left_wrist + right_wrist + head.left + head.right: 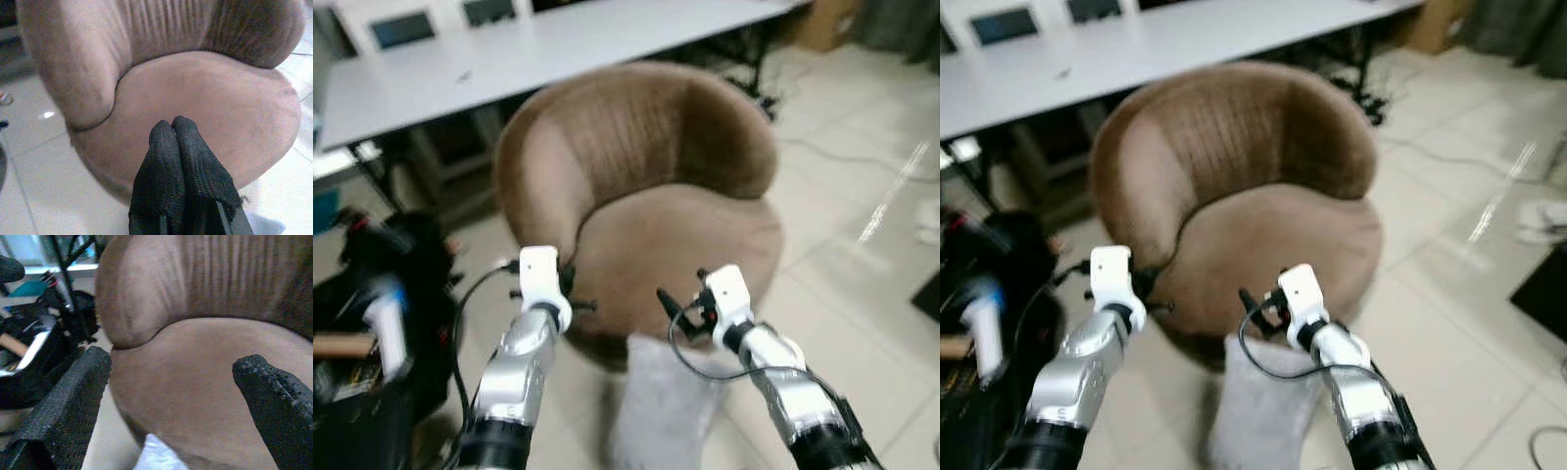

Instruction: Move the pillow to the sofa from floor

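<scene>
Nearest the robot, the pillow (1263, 406), a pale grey, soft-looking thing, stands on the tiled floor (1449, 323) below and between the two arms, its top edge just in front of the sofa's base. Its long axis appears to run roughly upright, though the blur makes its outline uncertain. It lies below and a little behind both end effectors, closer to the robot than their fingertips.

The right end effector (176, 382) hovers above the pillow's top edge with its two black fingers spread wide and nothing between them; a pale corner of the pillow shows low down between those fingers in the right wrist view. The left end effector (173, 129) is held at much the same height, off to the pillow's left, with its fingertips pressed together on nothing. By my reading the right arm is the nearer to the pillow and, being wide, the readier to take it; it would have to drop and draw back toward the robot to reach the fabric.

Beyond the arms is the sofa (646, 215), a round brown tub seat with a curved ribbed back. Its cushion holds nothing, so the place for the pillow is free.

At the robot's left, dark clutter (372, 313) lies on the floor, too blurred to name. Farthest off, a long white table (558, 44) runs behind the sofa.
</scene>
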